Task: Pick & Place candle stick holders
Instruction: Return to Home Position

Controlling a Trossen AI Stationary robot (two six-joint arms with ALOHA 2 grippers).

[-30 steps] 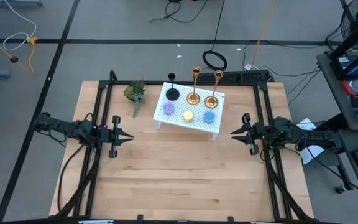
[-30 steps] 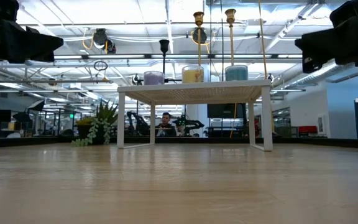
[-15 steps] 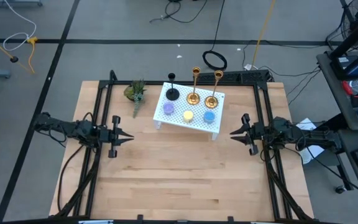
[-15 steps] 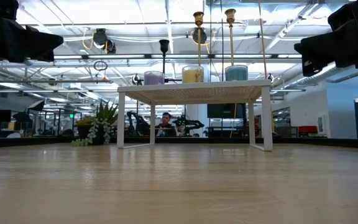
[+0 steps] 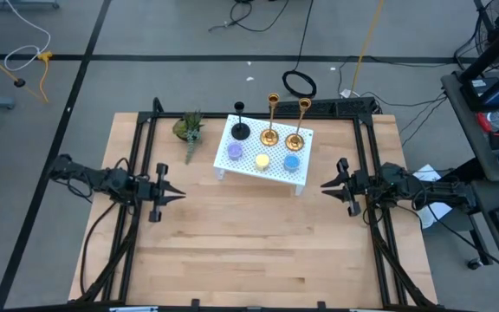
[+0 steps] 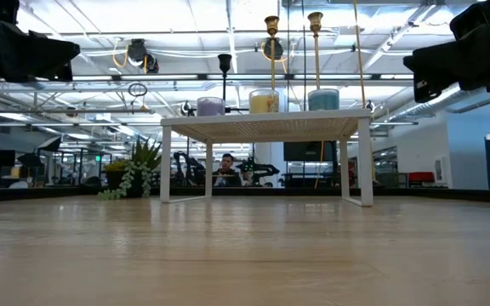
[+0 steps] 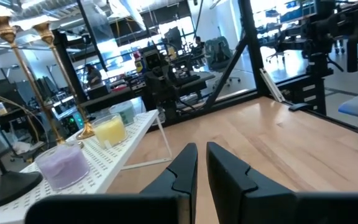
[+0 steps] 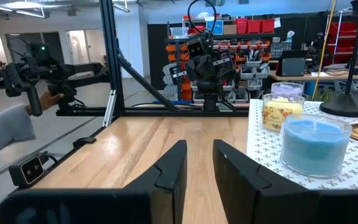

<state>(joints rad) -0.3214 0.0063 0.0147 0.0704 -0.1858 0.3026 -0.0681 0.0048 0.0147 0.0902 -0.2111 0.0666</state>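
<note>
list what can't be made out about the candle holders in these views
Low view: bases of the brass holders and black holder hidden behind the candles and shelf edge.
Right wrist view: black holder's stem cut by the picture's edge; one of the brass holders barely in frame; purple candle mostly behind yellow candle.

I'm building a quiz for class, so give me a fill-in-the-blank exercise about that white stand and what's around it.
On the white stand, the candle between the purple candle and the blue candle is ____.
It carries ____ brass candle stick holders.
The black candle stick holder stands behind the ____ candle.
The potted plant is on the ____ arm's side.
Missing words: yellow, two, purple, left.
</note>
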